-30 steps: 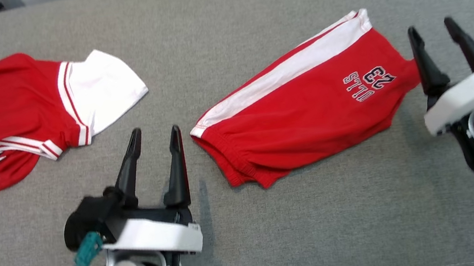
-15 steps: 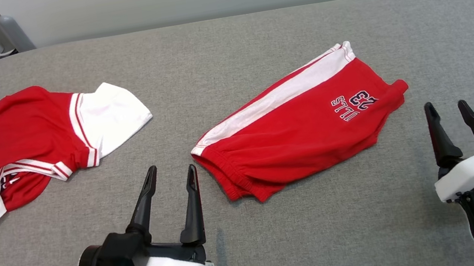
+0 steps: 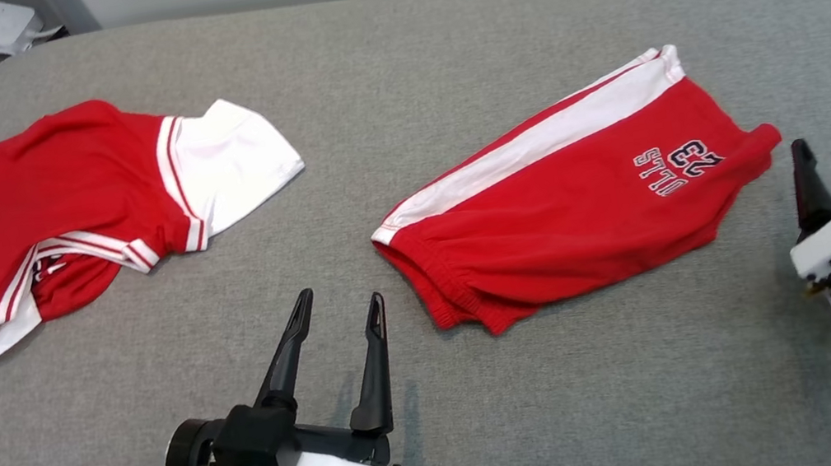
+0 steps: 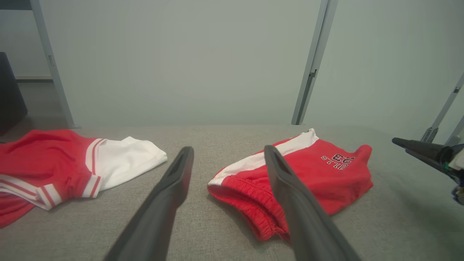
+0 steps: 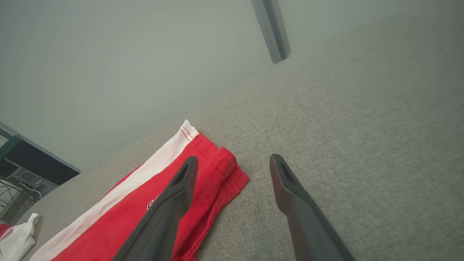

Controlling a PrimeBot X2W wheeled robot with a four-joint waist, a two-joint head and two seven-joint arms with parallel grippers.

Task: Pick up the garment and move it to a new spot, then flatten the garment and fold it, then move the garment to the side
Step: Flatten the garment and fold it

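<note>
Between open claws: folded red shorts (image 3: 568,196) flat on grey cushion (image 3: 437,54).

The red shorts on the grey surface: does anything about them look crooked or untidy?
Yes. The red shorts lie at a slant across the grey surface, and near the waistband a lower layer pokes out past the upper one, so the edges do not line up. The red and white shirt to their left is crumpled.
</note>
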